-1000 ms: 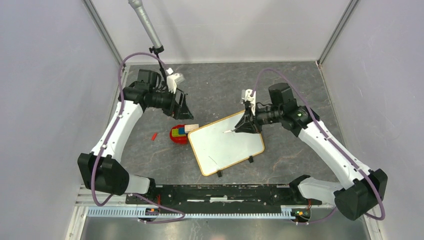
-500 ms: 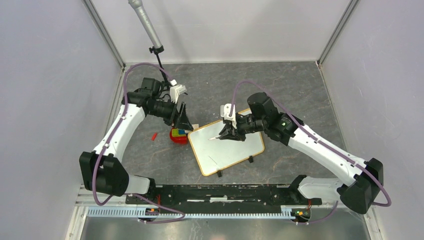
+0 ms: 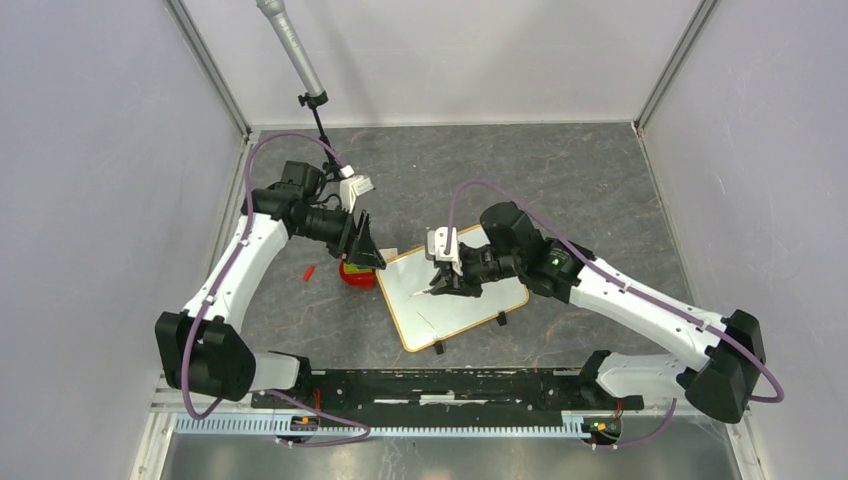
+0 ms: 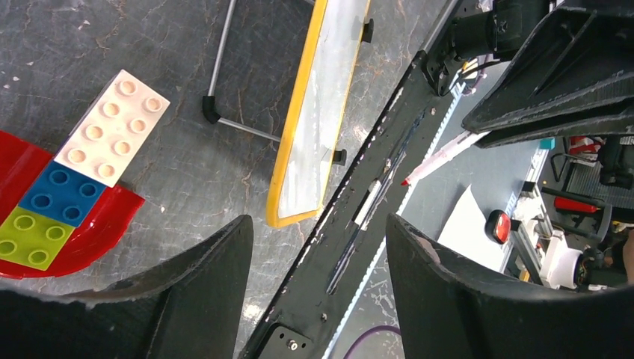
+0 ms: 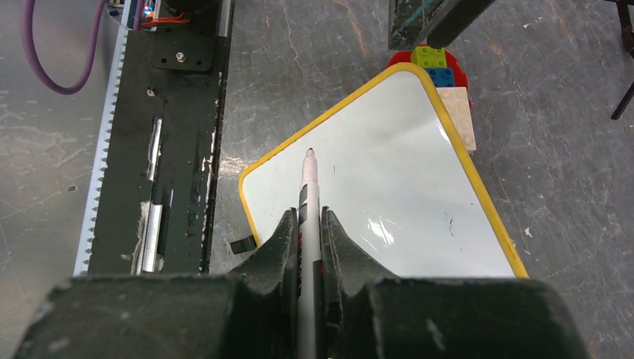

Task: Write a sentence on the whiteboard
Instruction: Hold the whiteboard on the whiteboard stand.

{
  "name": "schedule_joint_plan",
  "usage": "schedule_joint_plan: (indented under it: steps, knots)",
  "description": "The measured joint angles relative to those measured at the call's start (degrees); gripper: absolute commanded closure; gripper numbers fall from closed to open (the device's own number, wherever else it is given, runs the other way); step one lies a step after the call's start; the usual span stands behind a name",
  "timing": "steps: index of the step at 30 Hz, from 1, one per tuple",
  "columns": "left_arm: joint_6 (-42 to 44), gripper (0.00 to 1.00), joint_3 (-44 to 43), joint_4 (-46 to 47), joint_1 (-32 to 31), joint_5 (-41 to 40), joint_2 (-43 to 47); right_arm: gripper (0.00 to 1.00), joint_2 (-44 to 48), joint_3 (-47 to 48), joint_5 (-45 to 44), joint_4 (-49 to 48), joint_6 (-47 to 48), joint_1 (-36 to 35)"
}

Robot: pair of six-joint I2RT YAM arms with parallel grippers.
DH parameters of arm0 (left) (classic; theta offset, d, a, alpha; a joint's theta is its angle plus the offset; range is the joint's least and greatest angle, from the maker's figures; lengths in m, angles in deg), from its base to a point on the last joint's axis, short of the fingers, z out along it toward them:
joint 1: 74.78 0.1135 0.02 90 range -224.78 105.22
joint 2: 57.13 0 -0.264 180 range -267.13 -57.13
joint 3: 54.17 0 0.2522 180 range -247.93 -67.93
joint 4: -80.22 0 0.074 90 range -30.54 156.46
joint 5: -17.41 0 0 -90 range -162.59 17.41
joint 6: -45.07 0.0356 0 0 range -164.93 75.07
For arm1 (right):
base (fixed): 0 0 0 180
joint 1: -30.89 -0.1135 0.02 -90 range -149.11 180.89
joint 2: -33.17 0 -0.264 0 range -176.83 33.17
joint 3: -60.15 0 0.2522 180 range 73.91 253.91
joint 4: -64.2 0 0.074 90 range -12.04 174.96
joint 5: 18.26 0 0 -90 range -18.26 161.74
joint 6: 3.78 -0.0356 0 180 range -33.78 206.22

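The whiteboard (image 3: 470, 300) lies flat and tilted on the grey table, with a yellow frame and black clip feet. It also shows in the right wrist view (image 5: 389, 194) and edge-on in the left wrist view (image 4: 318, 112). No red lettering shows on it, only faint marks. My right gripper (image 3: 442, 284) is shut on a white marker (image 5: 309, 183), whose red tip hovers over the board's left corner. In the right wrist view the gripper (image 5: 307, 217) clamps the marker between its fingers. My left gripper (image 3: 368, 254) is open and empty beside the board's far-left corner; it also shows in its own wrist view (image 4: 318, 228).
A red bowl (image 3: 352, 276) with stacked toy bricks (image 4: 75, 168) sits just left of the board. A small red cap (image 3: 309, 271) lies on the table further left. A grey pole on a thin black stand (image 3: 300, 65) rises at the back left. The black base rail (image 3: 450, 385) runs along the near edge.
My right arm has swung left and nearer, carrying the marker from the board's far edge to its left corner. My left gripper has moved nearer, close to the red bowl.
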Motion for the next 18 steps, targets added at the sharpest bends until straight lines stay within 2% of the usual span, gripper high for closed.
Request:
schedule_joint_plan:
  steps: [9, 18]
  knots:
    - [-0.04, 0.33, 0.00, 0.92, -1.42, -0.28, -3.19, 1.00, -2.84, 1.81, -6.84, -1.40, -0.70, -3.74]
    - [-0.07, 0.57, -0.04, 2.14, -2.25, -0.44, -6.91, 1.00, -4.70, 3.04, -10.84, -4.98, -2.67, -4.13]
